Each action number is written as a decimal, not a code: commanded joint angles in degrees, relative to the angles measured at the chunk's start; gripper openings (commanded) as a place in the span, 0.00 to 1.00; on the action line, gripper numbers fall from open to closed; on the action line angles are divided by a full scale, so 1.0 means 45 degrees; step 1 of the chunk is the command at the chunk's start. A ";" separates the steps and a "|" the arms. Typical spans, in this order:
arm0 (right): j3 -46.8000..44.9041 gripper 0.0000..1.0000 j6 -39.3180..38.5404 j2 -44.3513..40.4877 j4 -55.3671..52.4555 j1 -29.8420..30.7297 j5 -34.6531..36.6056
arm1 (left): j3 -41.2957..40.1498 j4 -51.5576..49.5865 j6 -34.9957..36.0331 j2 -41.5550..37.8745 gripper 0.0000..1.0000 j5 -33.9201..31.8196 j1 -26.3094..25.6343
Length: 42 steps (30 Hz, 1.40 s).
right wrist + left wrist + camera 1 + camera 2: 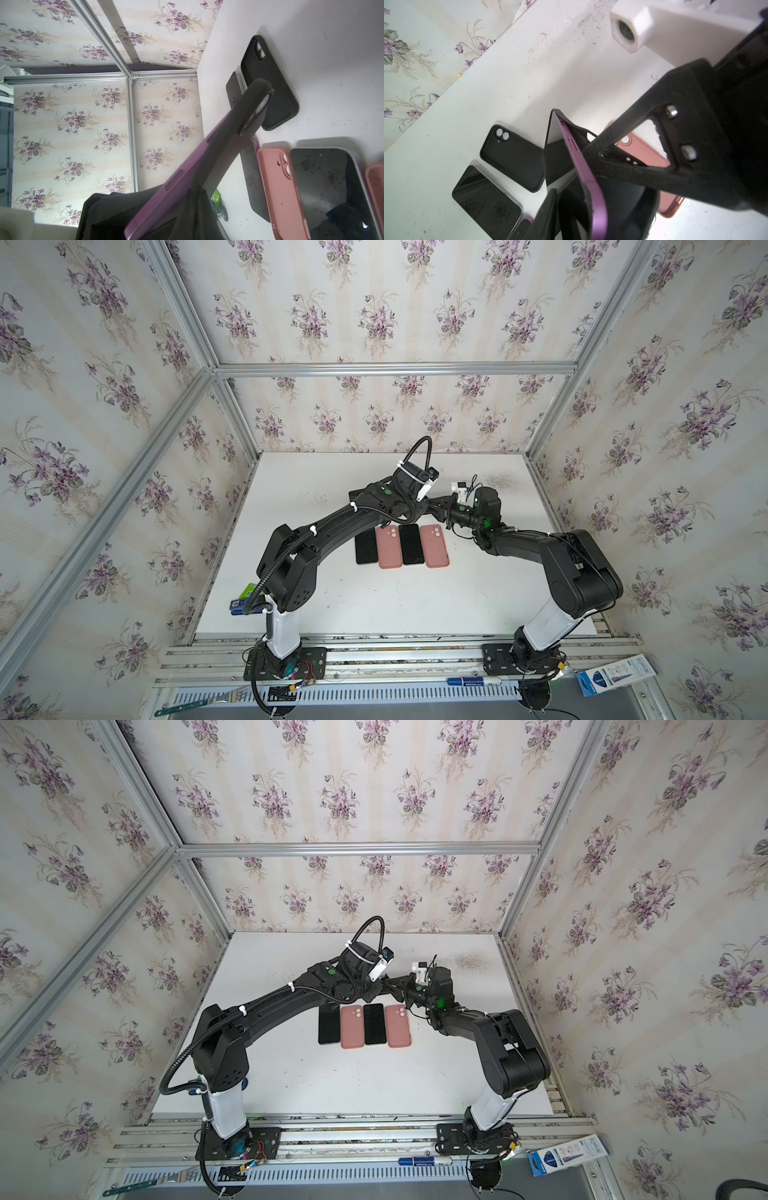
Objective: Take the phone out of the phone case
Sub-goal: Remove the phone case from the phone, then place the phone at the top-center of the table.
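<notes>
Left gripper (pixel 600 203) fingers are seen astride the purple phone (pixel 583 172); contact cannot be told. Right gripper (pixel 590 150) is pinched shut on the black phone case (pixel 576 133).

Right wrist view: the phone's far end is seated in the phone case.

Both top views: the grippers are met above the table (pixel 332 605), with the phone obscured.

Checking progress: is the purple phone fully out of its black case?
No: in the right wrist view the black case covers the camera end of the purple phone.
</notes>
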 commanded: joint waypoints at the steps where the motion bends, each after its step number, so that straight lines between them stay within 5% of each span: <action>1: 0.0107 0.00 -0.0066 -0.0107 0.1053 -0.0024 -0.0559 | 0.0012 0.0055 0.0239 -0.0245 0.27 0.0168 0.0102; 19: -0.0197 0.00 -0.1023 -0.0849 -0.0633 -0.0081 -0.0662 | 0.0165 0.0046 0.0334 -0.0503 0.06 0.0769 0.0347; 31: 0.1211 0.00 -0.5090 -0.1691 -0.9112 -0.1351 0.0287 | 0.1663 0.0387 0.1500 -0.0799 0.01 -0.1874 0.0338; 42: 0.5014 0.00 -0.7948 0.0051 -1.3987 -0.3043 0.0254 | 0.3572 0.0457 0.3410 0.1937 0.00 -0.2822 0.0046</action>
